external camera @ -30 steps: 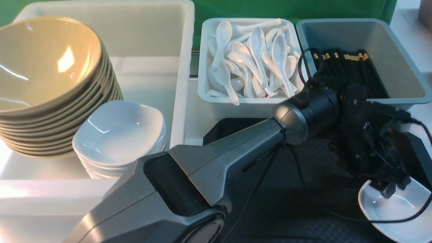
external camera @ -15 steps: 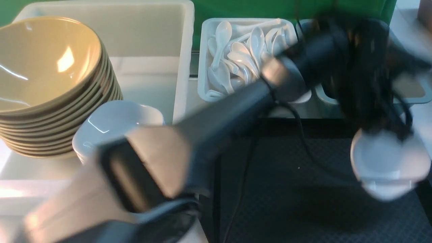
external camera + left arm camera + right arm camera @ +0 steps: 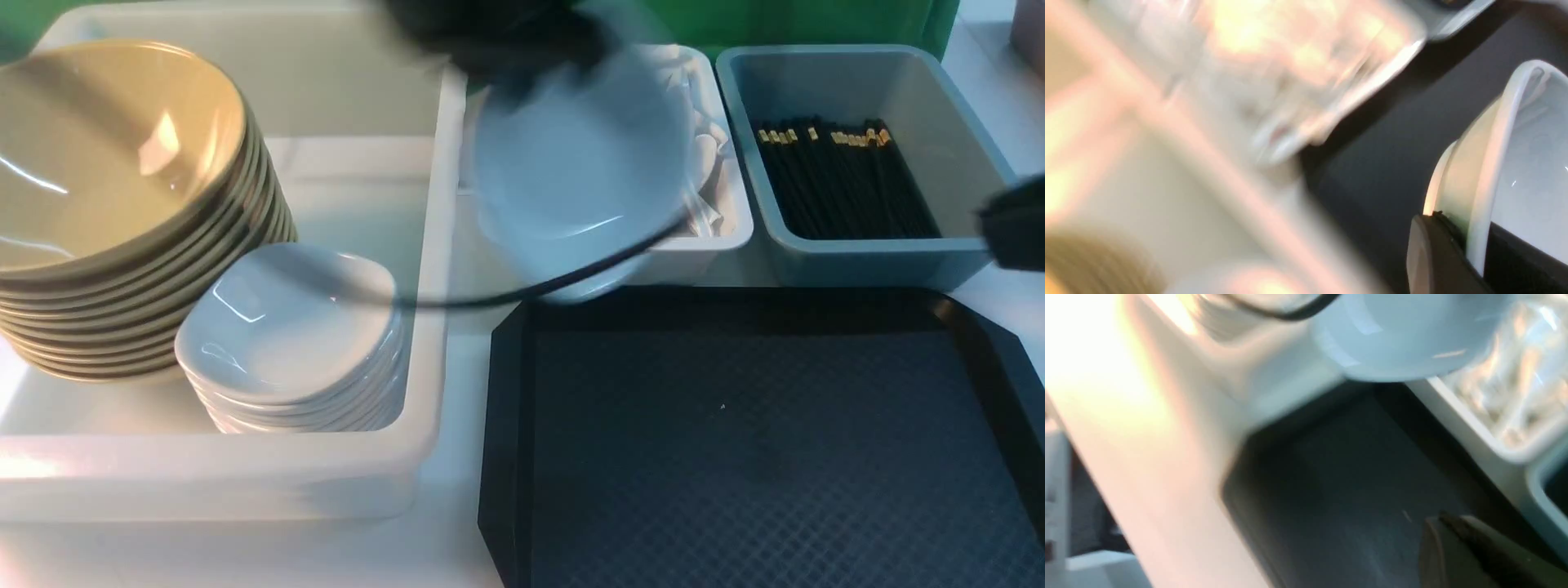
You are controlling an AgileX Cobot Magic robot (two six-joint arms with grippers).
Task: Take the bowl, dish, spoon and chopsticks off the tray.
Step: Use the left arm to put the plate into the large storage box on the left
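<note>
The white dish (image 3: 584,171) is up in the air and blurry, maybe over the spoon bin (image 3: 727,233), behind the black tray (image 3: 735,457). The left gripper (image 3: 1472,249) pinches its rim. The right gripper (image 3: 1457,547) is squeezed together.

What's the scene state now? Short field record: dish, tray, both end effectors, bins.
dish: in the air, blurred, in front of spoon bin
left end effector: shut on dish rim
right end effector: shut, nothing seen in it
tray: nothing on its visible part
dish stack: in white bin, beside bowl stack
</note>
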